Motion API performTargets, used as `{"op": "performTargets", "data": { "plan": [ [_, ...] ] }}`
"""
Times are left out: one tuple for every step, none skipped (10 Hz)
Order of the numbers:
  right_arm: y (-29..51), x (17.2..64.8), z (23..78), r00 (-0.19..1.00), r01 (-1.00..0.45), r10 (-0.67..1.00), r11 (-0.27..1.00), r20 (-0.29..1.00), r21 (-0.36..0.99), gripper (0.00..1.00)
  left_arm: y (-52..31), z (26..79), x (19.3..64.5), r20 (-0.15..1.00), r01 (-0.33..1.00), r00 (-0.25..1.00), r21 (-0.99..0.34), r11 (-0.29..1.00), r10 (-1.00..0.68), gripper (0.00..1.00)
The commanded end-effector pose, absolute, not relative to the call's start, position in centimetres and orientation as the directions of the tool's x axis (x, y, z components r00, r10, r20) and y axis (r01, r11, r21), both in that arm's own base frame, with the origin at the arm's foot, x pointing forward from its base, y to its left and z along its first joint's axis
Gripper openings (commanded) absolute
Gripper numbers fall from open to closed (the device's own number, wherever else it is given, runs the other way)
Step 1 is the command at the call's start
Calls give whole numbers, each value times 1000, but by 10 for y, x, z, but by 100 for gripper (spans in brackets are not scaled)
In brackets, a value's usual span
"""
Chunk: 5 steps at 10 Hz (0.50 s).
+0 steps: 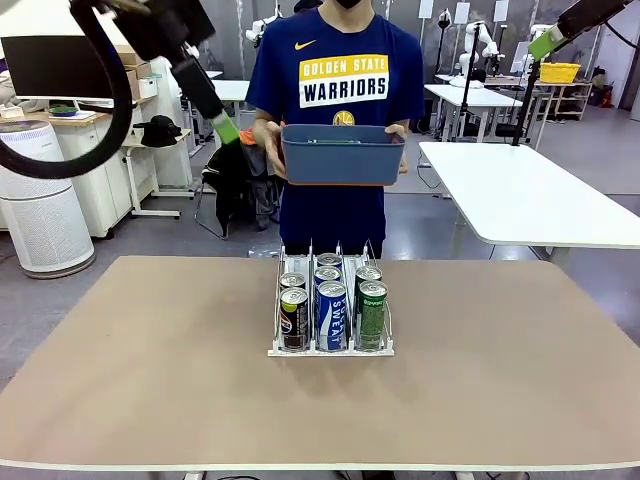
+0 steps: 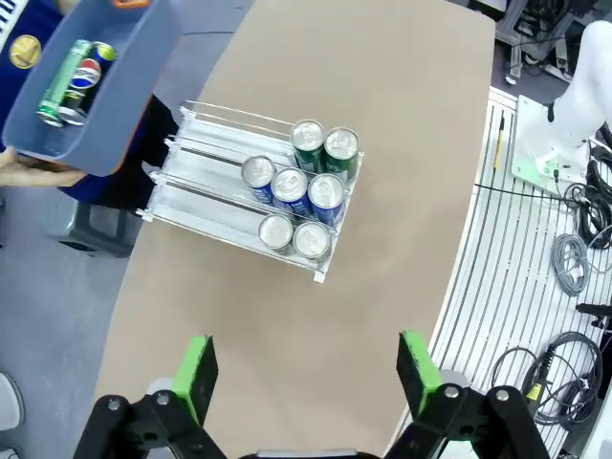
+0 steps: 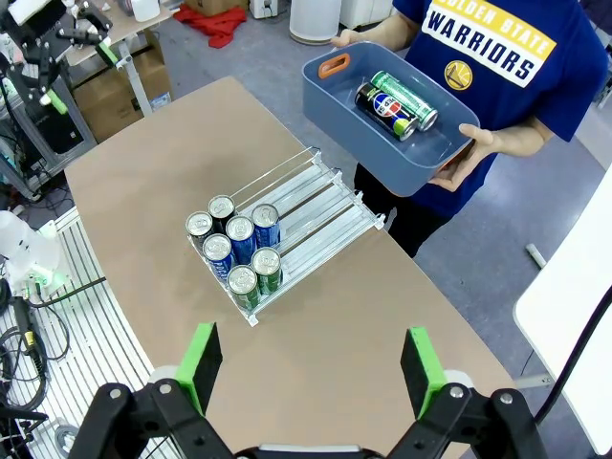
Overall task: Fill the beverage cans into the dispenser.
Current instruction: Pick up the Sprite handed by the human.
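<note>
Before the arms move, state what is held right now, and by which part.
The left gripper and right gripper stand open, empty. The person's hands hold the blue-grey plastic bin by its two ends, with two slim drink cans inside.

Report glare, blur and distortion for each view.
Front view: even room light, no harsh shadows, cans sharp in the dispenser. Left wrist view: wide-angle bend along the table edge, can tops glinting. Right wrist view: same bend, bin in focus.
</note>
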State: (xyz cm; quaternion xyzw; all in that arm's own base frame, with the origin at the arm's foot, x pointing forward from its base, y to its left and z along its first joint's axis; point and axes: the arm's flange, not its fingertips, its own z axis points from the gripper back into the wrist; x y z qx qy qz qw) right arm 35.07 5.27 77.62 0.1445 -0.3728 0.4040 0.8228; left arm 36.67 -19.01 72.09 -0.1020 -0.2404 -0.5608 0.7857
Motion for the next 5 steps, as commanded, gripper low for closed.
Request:
{"op": "performTargets", "data": {
  "plan": [
    [53, 350, 776, 396, -773, 558, 631, 730, -63, 100, -176, 732, 373, 497, 902, 276, 163, 401, -823, 100],
    [53, 350, 776, 396, -773, 558, 631, 730, -63, 100, -168, 739, 370, 512, 890, 285, 173, 422, -810, 100],
    [53, 350, 776, 396, -773, 558, 631, 730, -63, 100, -157, 746, 366, 515, 885, 289, 178, 431, -807, 100],
    [53, 350, 776, 396, -773, 558, 631, 730, -63, 100, -151, 750, 362, 523, 869, 303, 191, 456, -796, 100],
    [53, 350, 776, 396, -773, 558, 631, 730, -63, 100, -147, 752, 357, 540, 854, 313, 199, 480, -781, 100]
  ]
}}
